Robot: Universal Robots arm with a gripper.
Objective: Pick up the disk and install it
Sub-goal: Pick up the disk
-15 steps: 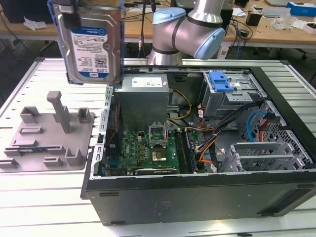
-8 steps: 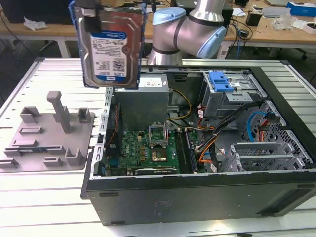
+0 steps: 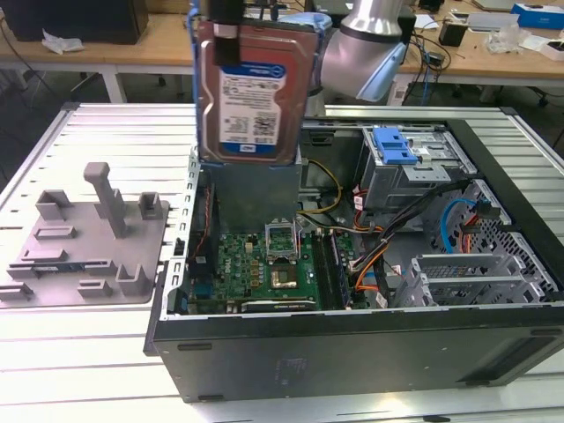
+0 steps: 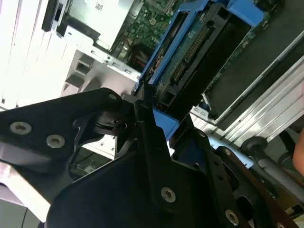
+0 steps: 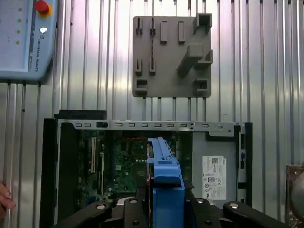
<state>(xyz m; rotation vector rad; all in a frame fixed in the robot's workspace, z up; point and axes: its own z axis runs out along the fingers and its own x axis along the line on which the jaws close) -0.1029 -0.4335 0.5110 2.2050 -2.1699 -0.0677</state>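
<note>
The disk (image 3: 251,92) is held upright in the air above the open computer case (image 3: 352,352). Its labelled face is turned towards the exterior view. The gripper (image 5: 166,197) is clamped on the disk's blue carrier at its upper edge, with a dark finger (image 5: 142,195) pressed against each side, as seen in both wrist views. The label is white with a blue band across the top, and it carries small print and barcodes.

The disk's lower edge hangs over the case's far wall, above the motherboard (image 3: 264,264). Towards the exterior view's right, a blue latch (image 3: 394,145) is seen on top of the grey drive cage (image 3: 414,176), well apart from the disk. A white sticker (image 5: 213,176) with print and a barcode is fixed inside the case.

The case lies on its side on the slatted metal bench (image 3: 70,352). A grey fixture plate (image 3: 79,238) with raised blocks lies beside it, towards the exterior view's left. In the first wrist view a pendant (image 5: 23,38) with a red button (image 5: 42,7) and a line of print lies on the bench. Part of a hand (image 5: 4,197) is seen at the picture's edge.
</note>
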